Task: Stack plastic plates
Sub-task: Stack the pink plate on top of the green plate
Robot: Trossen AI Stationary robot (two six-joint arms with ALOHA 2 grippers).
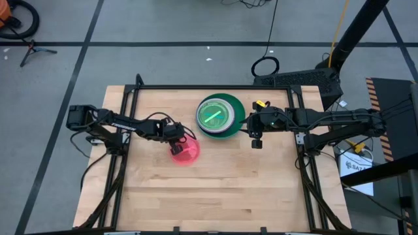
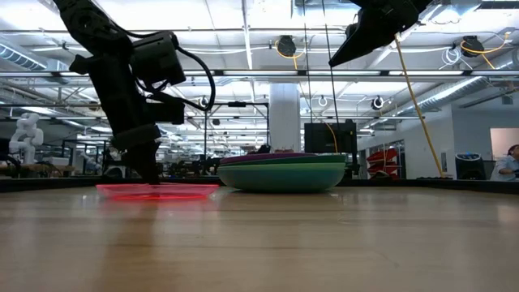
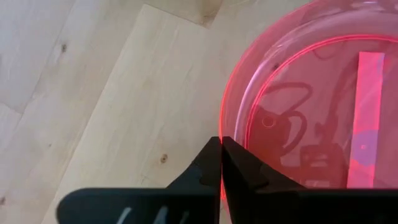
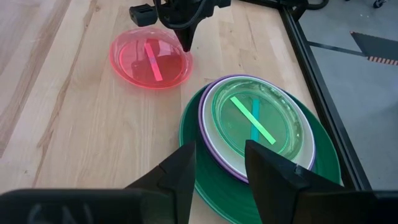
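Wooden table [image 1: 196, 196], pale plank top in a dark metal frame, carrying all items listed below.

Item 1: stack of round plastic plates [image 1: 221, 116], near the middle of the table's far edge. Largest at the bottom, a dark green plate [image 4: 323, 168]; above it a purple rim [image 4: 214, 158] and a white rim [image 4: 211, 140] show, each smaller than the one beneath; on top a translucent lime-green plate [image 4: 258, 121] with a bright green stripe across it. From the low view the pile reads as a shallow teal-green mound [image 2: 284, 174] with a purple edge near the top. Further layers cannot be told apart.

Item 2: small translucent pink round plastic plate [image 1: 185, 151], flat on the wood, apart from the stack and toward the table's left edge; a pink stripe runs across its inside [image 4: 152, 59].

Item 3: left gripper [image 1: 176, 138], lowered to the pink plate's rim on the side toward the far edge. Its dark fingers [image 3: 208, 168] are pressed together with the plate's rim [image 3: 221, 124] pinched between them.

Item 4: right gripper [image 1: 256, 134], raised above the table just beside the stack, on the side toward the right edge. Jaws stand apart, nothing between them; fingers [image 4: 180, 171] frame the stack in the wrist view.
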